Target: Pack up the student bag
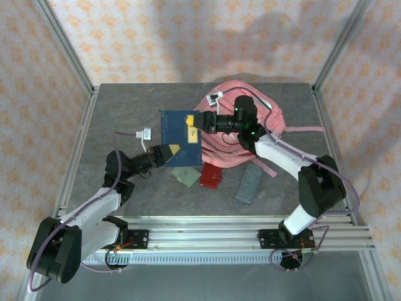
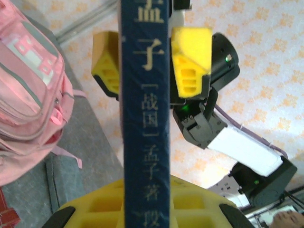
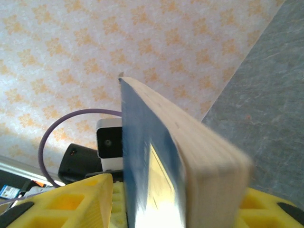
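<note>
Above the middle of the bench (image 1: 125, 113), a dark blue book (image 1: 180, 128) is held clear of the surface between the two arms. The left end effector (image 1: 164, 153) is clamped narrow on the book's near lower corner, the spine running up between its yellow fingers (image 2: 95, 209). The right end effector (image 1: 202, 123) straddles the opposite edge at a medium gap; whether its pads bear on the covers cannot be told. The student bag (image 2: 28, 109) lies at the rear of the bench, right of centre, beneath the right arm and just beside the book. Its main opening cannot be made out.

Step in hand, by judgement: transfer of the book from left to right arm for loading. The next move calls for a confirmed right-side grip before the left releases, then a located bag opening. A red item (image 1: 211, 176), a grey-green item (image 1: 185, 174) and a grey case (image 1: 249, 183) lie unpacked near the front.
</note>
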